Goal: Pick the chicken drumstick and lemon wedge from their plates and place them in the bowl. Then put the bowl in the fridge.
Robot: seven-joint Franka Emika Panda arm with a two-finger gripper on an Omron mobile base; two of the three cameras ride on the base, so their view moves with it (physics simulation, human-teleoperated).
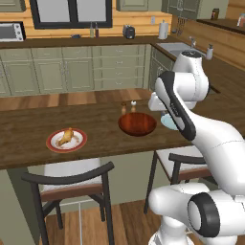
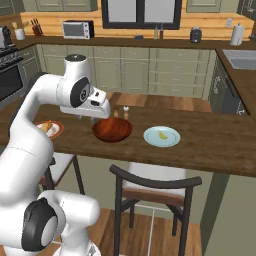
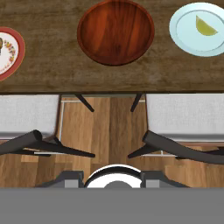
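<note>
Drumstick [image 1: 66, 137] pickup needs the end effector [image 2: 89, 117], its opening impossible to judge, swung left past the empty bowl [image 3: 115, 30] and lowered squarely over the red-rimmed plate [image 1: 79, 145].

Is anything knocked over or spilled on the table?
No, nothing stands out. The chicken drumstick sits on its red-rimmed plate, the lemon wedge on its blue plate, and the bowl stands upright between them, empty.

The round reddish-brown wooden bowl [image 3: 115, 31] looks glossy and smooth-grained on the matt dark wood desk [image 3: 52, 72]; beside the bowl, the round light-blue plate [image 3: 186, 33] looks smooth, glazed.
</note>
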